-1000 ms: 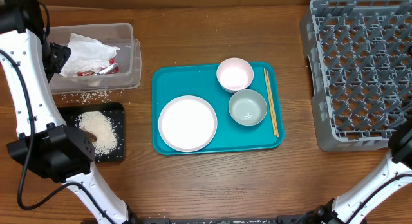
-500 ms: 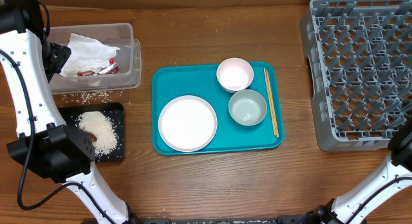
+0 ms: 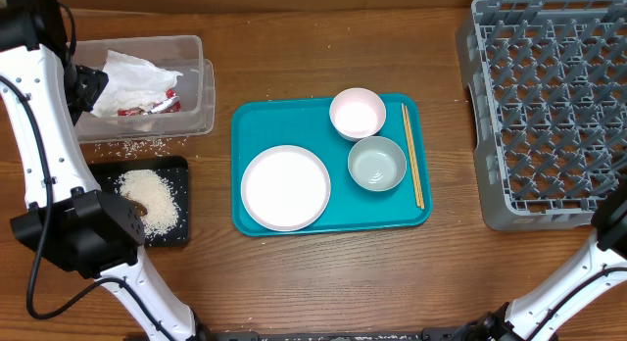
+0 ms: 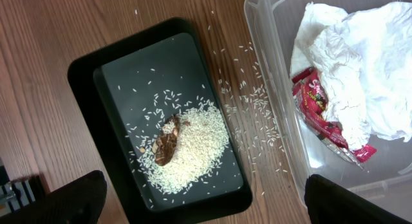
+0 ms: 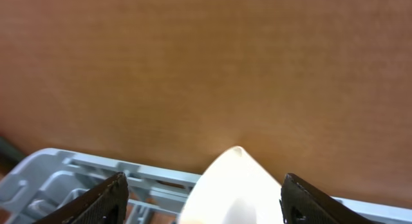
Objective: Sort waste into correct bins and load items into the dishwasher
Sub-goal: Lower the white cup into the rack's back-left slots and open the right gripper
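Crumpled white napkins (image 3: 132, 74) and a red wrapper (image 3: 157, 106) lie in the clear tub (image 3: 196, 49), also in the left wrist view (image 4: 360, 89). Rice and a brown scrap (image 4: 168, 141) lie on the black tray (image 3: 176, 233). A white plate (image 3: 285, 187), white bowl (image 3: 358, 113), grey-green dish (image 3: 377, 165) and chopsticks (image 3: 412, 155) sit on the teal tray. The grey rack (image 3: 549, 106) stands at the right. My left gripper (image 4: 203, 198) hangs open and empty above the black tray and tub. My right gripper (image 5: 203, 192) is open; a blurred white shape (image 5: 235, 185) lies between its fingers. No cup shows.
Loose rice grains (image 4: 251, 114) are scattered on the wood between the black tray and the tub. The teal tray (image 3: 257, 121) lies mid-table. The left arm (image 3: 44, 155) runs along the left edge. A brown wall (image 5: 206, 69) fills the view behind the rack's edge (image 5: 58, 169).
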